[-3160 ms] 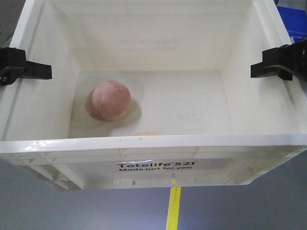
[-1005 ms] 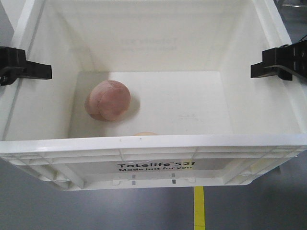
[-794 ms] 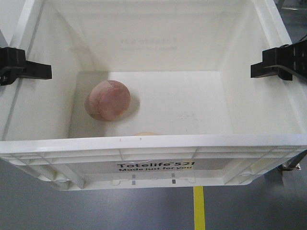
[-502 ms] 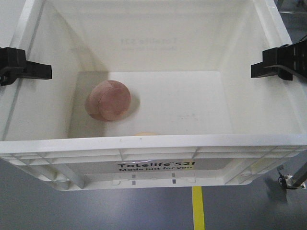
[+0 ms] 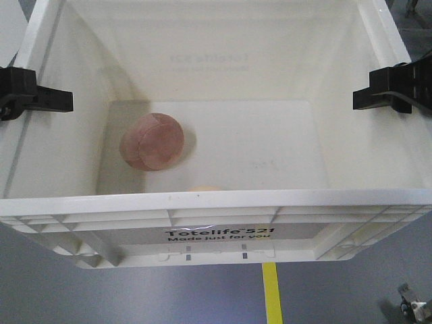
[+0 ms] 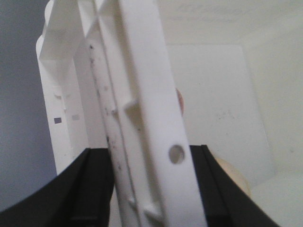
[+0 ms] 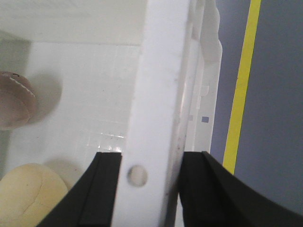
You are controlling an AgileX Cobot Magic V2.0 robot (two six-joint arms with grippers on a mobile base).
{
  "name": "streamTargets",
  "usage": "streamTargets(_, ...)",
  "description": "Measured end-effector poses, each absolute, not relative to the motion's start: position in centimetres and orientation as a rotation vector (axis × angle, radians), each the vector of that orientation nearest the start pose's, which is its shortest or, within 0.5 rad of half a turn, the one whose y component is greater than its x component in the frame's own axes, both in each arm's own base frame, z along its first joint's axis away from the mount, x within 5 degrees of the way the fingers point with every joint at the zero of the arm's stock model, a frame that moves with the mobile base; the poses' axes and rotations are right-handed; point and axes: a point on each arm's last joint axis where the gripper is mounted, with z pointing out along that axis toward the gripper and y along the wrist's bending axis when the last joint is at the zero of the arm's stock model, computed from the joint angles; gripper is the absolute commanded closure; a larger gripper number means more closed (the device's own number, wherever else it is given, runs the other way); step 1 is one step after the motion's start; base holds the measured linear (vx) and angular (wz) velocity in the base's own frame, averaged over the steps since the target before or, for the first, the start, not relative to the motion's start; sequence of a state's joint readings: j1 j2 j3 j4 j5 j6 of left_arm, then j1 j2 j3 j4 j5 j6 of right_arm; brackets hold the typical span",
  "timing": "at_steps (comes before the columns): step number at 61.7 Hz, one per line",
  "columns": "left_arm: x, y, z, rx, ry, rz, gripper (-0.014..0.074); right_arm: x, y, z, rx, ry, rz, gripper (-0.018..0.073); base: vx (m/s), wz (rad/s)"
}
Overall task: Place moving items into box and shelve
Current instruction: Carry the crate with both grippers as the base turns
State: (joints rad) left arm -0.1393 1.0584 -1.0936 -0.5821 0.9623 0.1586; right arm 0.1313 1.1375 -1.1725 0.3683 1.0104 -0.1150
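Far left: left gripper [image 6: 151,189], black, astride the left side rim of the box [image 5: 216,202], one finger inside the wall and one outside, pinching the white plastic between them. In the left wrist view, ribbed rim running up between the two black fingers [image 6: 90,189], a round hole in it just above the grip.

Inside, on the box floor, left of centre: pink ball [image 5: 152,141], dusty, stitched seams across its panels, apart from the left wall and set away from the front wall. Slightly right of it and closer to the front: yellow ball [image 7: 28,194], in the front view only a pale sliver over the near rim, probably against the front wall, though contact hard to confirm. Clearly apart from the pink one in the right wrist view.

On the front wall, centred: black print [image 5: 219,233], "Totelife 521 Made just for you".

Below the box, grey floor [image 5: 101,297] with a yellow line [image 5: 271,293] right of centre.

Far right: right gripper [image 7: 147,189], black, likewise clamped across the right side rim, fingers on either face of the wall.
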Motion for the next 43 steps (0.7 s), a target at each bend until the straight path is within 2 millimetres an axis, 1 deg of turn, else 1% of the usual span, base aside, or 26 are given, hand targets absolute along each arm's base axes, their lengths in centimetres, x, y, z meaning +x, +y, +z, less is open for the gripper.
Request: streamTargets(43,19.29,-6.85,38.48,0.168,2.325,-0.715,0.06,21.38,5.63,38.23,-0.195,2.421,0.475,0.0565,0.47,-0.07)
